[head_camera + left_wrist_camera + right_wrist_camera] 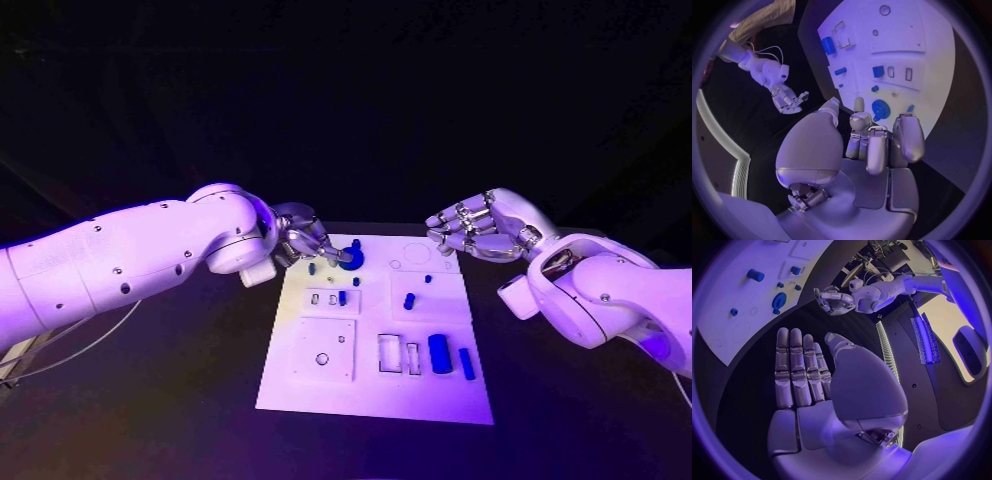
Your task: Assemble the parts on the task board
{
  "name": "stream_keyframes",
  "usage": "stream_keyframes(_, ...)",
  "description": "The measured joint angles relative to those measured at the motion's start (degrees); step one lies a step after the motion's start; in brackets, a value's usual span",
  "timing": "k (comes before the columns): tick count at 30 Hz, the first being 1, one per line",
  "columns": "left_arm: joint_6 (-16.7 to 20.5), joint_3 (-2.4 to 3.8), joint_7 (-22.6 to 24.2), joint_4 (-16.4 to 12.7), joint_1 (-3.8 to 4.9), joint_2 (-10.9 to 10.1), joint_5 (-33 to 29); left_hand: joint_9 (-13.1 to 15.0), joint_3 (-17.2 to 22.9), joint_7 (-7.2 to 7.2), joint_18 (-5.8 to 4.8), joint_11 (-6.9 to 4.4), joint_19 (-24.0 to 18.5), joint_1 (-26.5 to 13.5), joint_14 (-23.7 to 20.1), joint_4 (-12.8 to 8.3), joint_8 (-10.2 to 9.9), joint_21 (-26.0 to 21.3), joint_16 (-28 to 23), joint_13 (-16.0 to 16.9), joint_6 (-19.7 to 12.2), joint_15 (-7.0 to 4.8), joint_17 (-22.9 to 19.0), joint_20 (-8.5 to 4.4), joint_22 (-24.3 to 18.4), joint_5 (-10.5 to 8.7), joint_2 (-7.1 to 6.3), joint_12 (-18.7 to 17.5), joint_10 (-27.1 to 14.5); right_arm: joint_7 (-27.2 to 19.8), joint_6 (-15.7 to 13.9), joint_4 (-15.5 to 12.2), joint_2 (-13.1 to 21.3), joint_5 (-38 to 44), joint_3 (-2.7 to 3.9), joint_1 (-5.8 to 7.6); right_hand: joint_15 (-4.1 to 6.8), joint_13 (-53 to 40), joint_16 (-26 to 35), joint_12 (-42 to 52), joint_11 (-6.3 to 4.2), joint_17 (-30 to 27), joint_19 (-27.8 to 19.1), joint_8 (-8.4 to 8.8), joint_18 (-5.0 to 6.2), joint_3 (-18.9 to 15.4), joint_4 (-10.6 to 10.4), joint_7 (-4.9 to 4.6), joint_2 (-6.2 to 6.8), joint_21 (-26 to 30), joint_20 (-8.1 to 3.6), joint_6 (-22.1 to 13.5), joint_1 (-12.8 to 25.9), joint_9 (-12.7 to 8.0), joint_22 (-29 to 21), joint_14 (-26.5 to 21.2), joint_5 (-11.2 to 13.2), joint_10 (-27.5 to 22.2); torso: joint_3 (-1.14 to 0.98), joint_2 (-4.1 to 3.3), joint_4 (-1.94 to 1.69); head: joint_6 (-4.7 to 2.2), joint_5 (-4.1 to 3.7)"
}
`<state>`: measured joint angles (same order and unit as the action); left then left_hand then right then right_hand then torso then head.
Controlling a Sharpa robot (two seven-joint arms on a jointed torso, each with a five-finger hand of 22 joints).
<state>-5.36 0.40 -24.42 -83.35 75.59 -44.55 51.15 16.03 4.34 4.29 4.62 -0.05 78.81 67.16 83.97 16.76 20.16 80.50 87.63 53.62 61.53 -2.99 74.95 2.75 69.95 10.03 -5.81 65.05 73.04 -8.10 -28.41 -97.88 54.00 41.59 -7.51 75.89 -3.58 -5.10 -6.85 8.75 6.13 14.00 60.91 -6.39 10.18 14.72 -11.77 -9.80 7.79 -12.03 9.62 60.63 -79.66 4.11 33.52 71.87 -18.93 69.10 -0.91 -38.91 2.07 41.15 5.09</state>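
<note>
Your head camera looks down from above on the whole task board (378,330). Each wrist camera sits close behind its own hand, facing past the fingers toward the board. All three share the board's far end with the blue gear (352,260).

My left hand (306,243) covers part of the far left corner of the white board (378,395), so I cannot tell whether my fingers touch the round blue gear (352,260) there. The small blue pieces (410,300) mid-board are short round pegs. My right arm (635,300) runs off the picture's edge.
</note>
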Motion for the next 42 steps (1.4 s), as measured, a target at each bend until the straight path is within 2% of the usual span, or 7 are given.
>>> stream_keyframes(4,-3.5,-0.16,-4.9,1.9,0.08,2.8,4.1,2.1,-2.0,-0.2,-0.17,-0.43,1.4,-0.8,0.0,0.0,1.4,1.2,0.7,2.8,-0.2,-0.4,0.0,-0.2,2.2,0.0,0.75,2.0,1.0,-0.8,0.4,0.0,0.5,-1.1,-0.03,-0.05,0.0,0.5,0.5,-0.4,0.0,-0.5,0.2,0.33,-0.01,-0.2,0.2,0.01,0.08,0.5,0.19,0.0,0.5,0.0,-0.9,0.0,-0.4,0.0,-0.18,0.14,0.07,0.13,0.15)
stream_keyframes(10,-6.6,-0.59,-9.9,5.1,0.13,6.3,8.0,4.0,-3.7,-0.54,-0.17,-0.48,1.4,-1.9,0.0,0.1,2.3,1.4,0.7,3.8,-0.5,-0.4,0.0,-0.2,3.0,0.0,1.89,2.4,1.1,-1.7,0.3,-0.1,1.3,-2.2,-0.04,-0.06,0.0,1.1,1.8,-1.2,0.0,-1.3,0.2,0.9,-0.01,-0.8,0.4,-0.19,0.07,1.4,0.19,0.2,0.9,-0.1,-2.3,0.0,-1.1,0.0,-0.42,0.32,0.18,0.49,0.35)
stream_keyframes(15,-8.1,-0.91,-11.8,7.2,0.13,8.8,9.9,4.7,-4.4,-0.62,-0.16,-0.48,1.6,-2.2,0.0,0.0,2.6,1.7,1.1,4.3,-0.6,-0.4,0.0,-0.41,3.5,0.0,2.19,2.7,1.1,-2.1,-0.1,-0.2,1.8,-2.7,-0.04,-0.07,-0.16,1.2,2.6,-1.7,0.23,-1.9,0.4,1.33,-0.01,-1.0,0.7,-0.31,0.29,1.9,0.4,0.1,1.2,-0.1,-3.2,-0.2,-2.6,-0.2,-0.46,0.33,0.22,0.7,0.51)
stream_keyframes(22,-9.0,-1.12,-13.0,9.2,-0.03,10.8,11.6,5.9,-5.7,-0.82,-0.17,-0.47,1.6,-2.2,0.0,-0.1,3.3,1.7,1.4,4.9,-0.8,-0.4,0.0,-0.41,3.7,0.0,2.19,3.1,1.5,-2.3,-0.8,-0.3,2.1,-3.0,-0.05,-0.07,-0.23,1.3,2.9,-2.0,0.43,-2.3,0.4,1.57,0.0,-1.3,0.9,-0.37,0.29,2.5,0.4,0.0,1.2,0.0,-4.0,-0.2,-3.8,-0.4,-0.46,0.27,0.29,0.93,0.64)
stream_keyframes(32,-9.7,-1.35,-13.5,10.9,-0.51,12.7,12.1,6.4,-6.1,-0.9,-0.16,-0.47,1.6,-2.2,0.0,0.0,3.3,1.7,1.4,4.9,-1.0,-0.4,0.0,-0.47,3.9,0.0,2.19,3.1,1.5,-2.3,-1.5,-0.3,2.0,-3.2,-0.05,-0.07,-0.43,1.2,3.0,-2.2,0.43,-2.7,0.4,1.61,-0.01,-1.4,1.1,-0.54,0.29,2.6,0.4,-0.1,1.2,0.0,-4.5,-0.4,-4.9,-0.4,-0.36,0.24,0.15,1.3,0.23)
stream_keyframes(37,-10.4,-1.45,-13.6,12.2,-0.62,13.5,12.2,6.8,-6.3,-0.81,-0.17,-0.47,2.0,-2.2,0.0,-0.2,3.5,2.0,1.6,4.8,-1.2,-0.4,0.0,-0.42,4.0,0.0,2.22,3.1,1.5,-2.3,-1.9,-0.3,2.1,-3.2,-0.05,-0.07,-0.43,1.2,3.0,-2.5,0.43,-3.1,0.6,1.84,0.0,-1.3,1.3,-0.54,0.29,2.9,0.61,-0.1,1.2,0.0,-5.2,-0.4,-7.2,-0.4,-0.36,0.25,0.18,1.53,0.2)
stream_keyframes(42,-11.0,-1.49,-13.7,13.1,-0.73,14.0,12.2,6.9,-6.3,-0.81,-0.17,-0.47,2.0,-1.9,0.0,-0.2,3.5,2.0,1.6,4.8,-1.2,-0.4,0.0,-0.41,4.1,0.0,2.5,3.1,1.5,-2.3,-2.4,-0.3,2.2,-3.3,-0.05,-0.07,-0.43,1.2,3.0,-2.5,0.43,-3.1,0.6,1.84,0.0,-1.2,1.3,-0.54,0.29,2.9,0.61,-0.1,1.2,0.0,-5.2,-0.4,-7.2,-0.4,-0.36,0.26,0.16,1.68,0.23)
